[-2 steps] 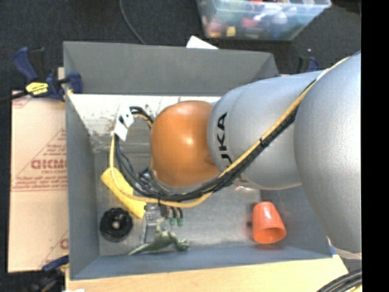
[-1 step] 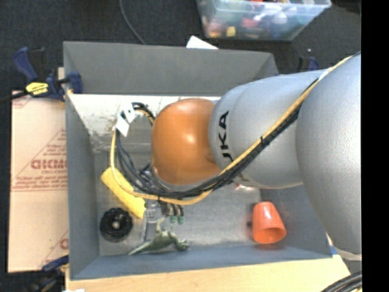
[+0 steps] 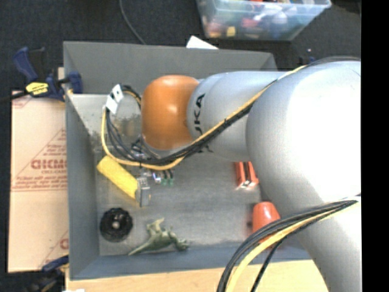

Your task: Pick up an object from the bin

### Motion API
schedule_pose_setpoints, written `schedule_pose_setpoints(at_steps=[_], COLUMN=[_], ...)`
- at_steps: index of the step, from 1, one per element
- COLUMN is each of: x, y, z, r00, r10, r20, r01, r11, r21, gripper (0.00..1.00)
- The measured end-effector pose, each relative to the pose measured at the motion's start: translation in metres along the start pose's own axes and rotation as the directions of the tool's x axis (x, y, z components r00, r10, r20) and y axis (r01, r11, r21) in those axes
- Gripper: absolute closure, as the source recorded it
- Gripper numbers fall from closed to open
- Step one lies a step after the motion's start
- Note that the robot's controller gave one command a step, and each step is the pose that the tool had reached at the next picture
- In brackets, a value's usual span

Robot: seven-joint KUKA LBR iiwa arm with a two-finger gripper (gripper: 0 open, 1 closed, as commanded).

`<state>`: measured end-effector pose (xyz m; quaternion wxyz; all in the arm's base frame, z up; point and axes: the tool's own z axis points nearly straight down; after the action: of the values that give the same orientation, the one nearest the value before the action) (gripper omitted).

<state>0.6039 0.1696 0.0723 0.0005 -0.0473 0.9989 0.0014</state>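
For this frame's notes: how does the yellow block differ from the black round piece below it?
The yellow block is a long bar; the black round piece is disc-shaped. The block lies slanted, its lower end by the gripper; the black piece lies apart in the open. Both rest on the left of the bin floor.

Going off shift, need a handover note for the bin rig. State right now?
Gripper: low in the bin's left half, right beside the yellow block. Can't tell whether it is gripping anything.
Others: black round part at the view's lower left, green dinosaur next to it, orange block and orange-red rounded piece by the arm on the right.
Done: nothing lifted yet.
Left: grasp one thing and lift it out.
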Motion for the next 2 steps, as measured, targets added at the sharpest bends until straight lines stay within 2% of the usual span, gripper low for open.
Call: schedule_pose_setpoints(at_steps=[1, 2], x=[0.104, 0.009], y=[-0.029, 0.045], z=[-0.058, -0.028], r00=[0.982, 0.993], r10=[0.188, 0.113], r20=[0.002, 0.014], r01=[-0.188, -0.113], r11=[0.982, 0.994], r21=[-0.001, -0.006], gripper=[0.00, 0.00])
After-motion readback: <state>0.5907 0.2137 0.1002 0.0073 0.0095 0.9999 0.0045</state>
